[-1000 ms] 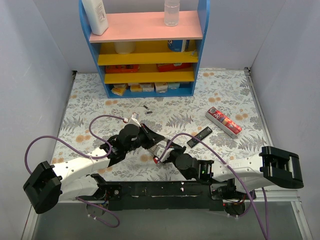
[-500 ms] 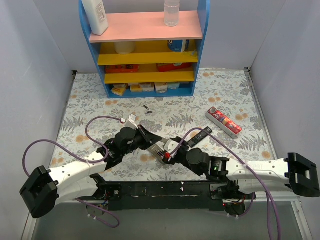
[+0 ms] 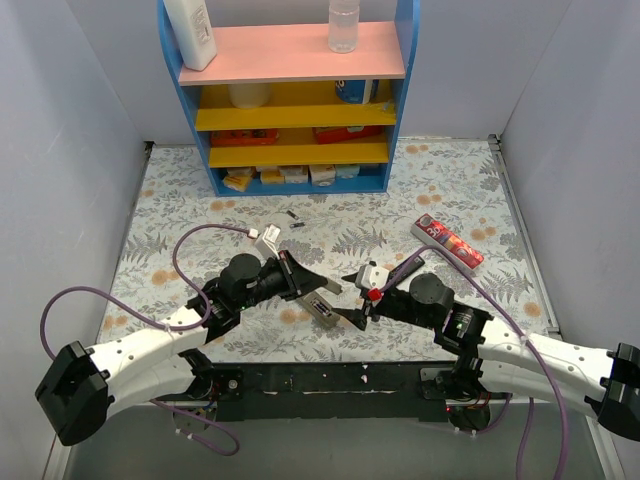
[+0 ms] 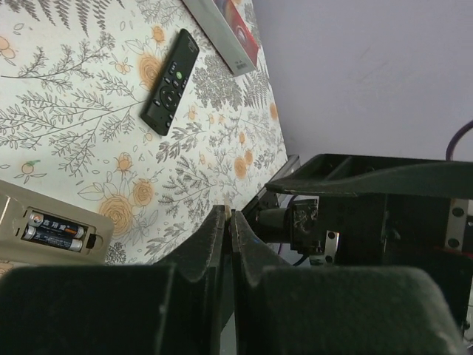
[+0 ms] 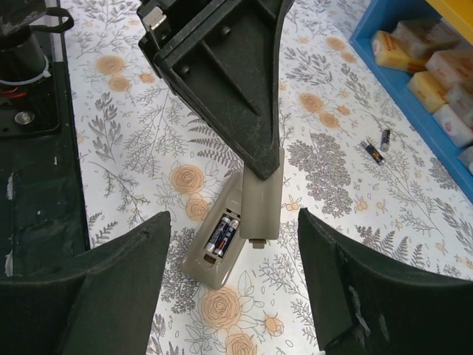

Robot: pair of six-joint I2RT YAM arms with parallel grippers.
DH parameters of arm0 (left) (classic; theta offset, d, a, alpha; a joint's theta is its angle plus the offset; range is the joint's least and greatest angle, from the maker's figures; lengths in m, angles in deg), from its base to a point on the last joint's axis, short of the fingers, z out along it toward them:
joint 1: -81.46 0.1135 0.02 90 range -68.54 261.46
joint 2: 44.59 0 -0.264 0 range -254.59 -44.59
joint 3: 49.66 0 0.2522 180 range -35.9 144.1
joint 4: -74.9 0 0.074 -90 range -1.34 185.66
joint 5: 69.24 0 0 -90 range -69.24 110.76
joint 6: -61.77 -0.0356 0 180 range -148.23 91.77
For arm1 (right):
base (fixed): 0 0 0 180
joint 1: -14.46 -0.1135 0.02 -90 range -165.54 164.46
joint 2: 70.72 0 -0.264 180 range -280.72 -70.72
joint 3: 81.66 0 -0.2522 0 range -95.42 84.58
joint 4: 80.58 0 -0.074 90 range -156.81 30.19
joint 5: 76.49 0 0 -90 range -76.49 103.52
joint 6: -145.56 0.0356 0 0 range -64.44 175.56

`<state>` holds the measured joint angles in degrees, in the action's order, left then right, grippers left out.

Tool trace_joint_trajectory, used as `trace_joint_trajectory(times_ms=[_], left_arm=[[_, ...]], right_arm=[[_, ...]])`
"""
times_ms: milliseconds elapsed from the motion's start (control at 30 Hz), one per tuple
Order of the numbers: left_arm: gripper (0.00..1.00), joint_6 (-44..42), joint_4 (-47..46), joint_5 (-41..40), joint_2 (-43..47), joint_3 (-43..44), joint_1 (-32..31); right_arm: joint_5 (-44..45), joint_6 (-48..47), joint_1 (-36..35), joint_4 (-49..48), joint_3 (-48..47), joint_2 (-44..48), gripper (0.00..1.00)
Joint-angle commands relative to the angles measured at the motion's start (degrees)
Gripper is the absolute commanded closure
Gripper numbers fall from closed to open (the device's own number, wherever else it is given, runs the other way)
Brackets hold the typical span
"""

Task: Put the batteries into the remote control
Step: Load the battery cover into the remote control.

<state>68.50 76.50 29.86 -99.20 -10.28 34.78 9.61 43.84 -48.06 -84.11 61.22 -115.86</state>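
Top external: remote control [image 3: 325, 308] lies back-up, centre front. Left wrist: two batteries [image 4: 53, 229] sit inside it. Right wrist: left gripper [image 5: 262, 170] pinches the grey cover [image 5: 260, 203] beside them; right gripper [image 5: 233, 222] gapes, empty. Judged: loading done; next, slide cover shut.

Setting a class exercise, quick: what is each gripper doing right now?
Left gripper: closed on the grey cover.
Right gripper: open, holding nothing.
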Motion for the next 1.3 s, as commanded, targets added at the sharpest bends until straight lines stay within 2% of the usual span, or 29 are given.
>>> trace_joint_trajectory(times_ms=[0,633,967,1100,1200,1267], left_arm=[[1.0,-2.7,-2.9,5.7,2.0,-1.5,0.5],[1.0,-1.0,-6.4,8.5,4.2,-3.6,0.6],[1.0,0.0,-7.5,8.7,4.2,-4.4,0.5],[1.0,0.5,-8.1,8.6,4.4,-4.6,0.5],[1.0,0.7,-8.1,8.7,4.1,-4.4,0.6],[1.0,0.9,-8.2,8.8,3.8,-4.6,0.6]], right_arm=[[-7.5,0.3,1.9,0.2,0.0,0.7,0.25],[-6.2,2.5,2.8,-2.0,0.3,-0.6,0.41],[-6.4,3.7,2.9,-2.9,0.6,-1.1,0.59],[-6.0,3.7,2.9,-3.1,0.8,-1.2,0.61],[-5.9,3.9,2.9,-3.4,1.1,-1.6,0.72],[-5.9,4.0,2.9,-3.4,1.2,-1.9,0.76]])
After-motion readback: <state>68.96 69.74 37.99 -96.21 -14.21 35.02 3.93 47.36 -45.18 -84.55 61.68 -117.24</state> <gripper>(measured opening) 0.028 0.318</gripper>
